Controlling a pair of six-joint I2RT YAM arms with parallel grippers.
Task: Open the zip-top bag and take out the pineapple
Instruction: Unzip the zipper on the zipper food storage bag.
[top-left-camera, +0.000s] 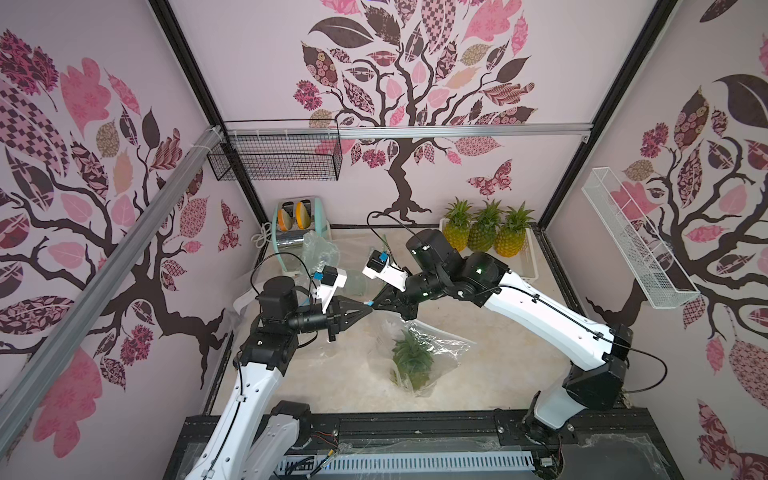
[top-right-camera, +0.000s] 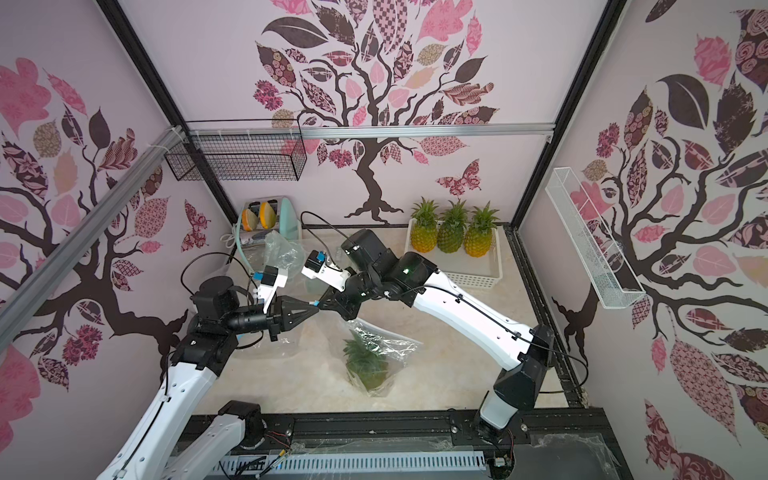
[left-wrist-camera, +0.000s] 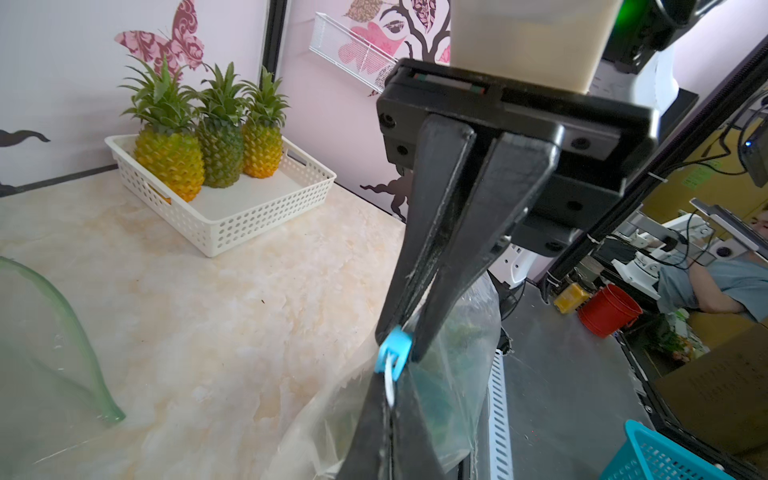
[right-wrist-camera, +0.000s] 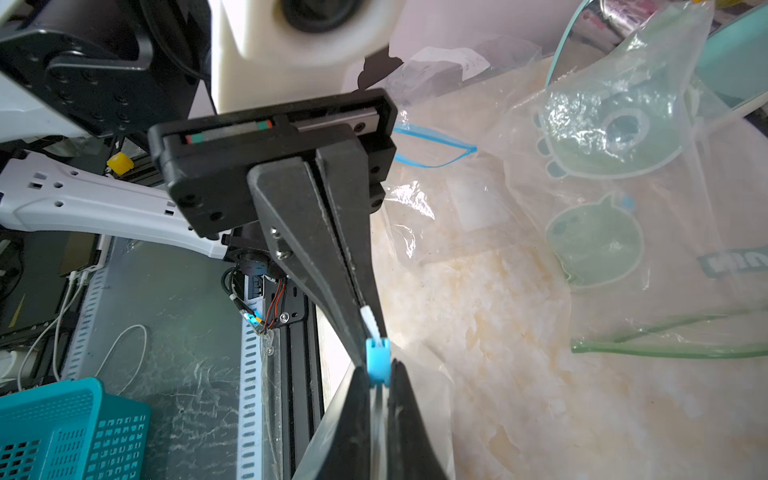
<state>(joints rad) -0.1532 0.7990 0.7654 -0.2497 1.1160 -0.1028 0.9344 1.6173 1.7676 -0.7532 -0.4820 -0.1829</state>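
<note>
The left gripper (top-left-camera: 365, 308) and right gripper (top-left-camera: 377, 306) meet tip to tip, both clamped on the top edge of the zip-top bag (top-left-camera: 434, 345) at its blue slider (left-wrist-camera: 392, 349). One pineapple (top-left-camera: 411, 363) sits inside, below them. Three more pineapples (top-left-camera: 482, 230) stand in one white basket (left-wrist-camera: 232, 224)

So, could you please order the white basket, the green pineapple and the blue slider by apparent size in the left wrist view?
1. white basket
2. green pineapple
3. blue slider, smallest though nearest the camera

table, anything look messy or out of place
Yes: empty plastic bags lie crumpled at the back, by the toaster. The three pineapples stand upright in their basket, and nothing looks spilled.
</note>
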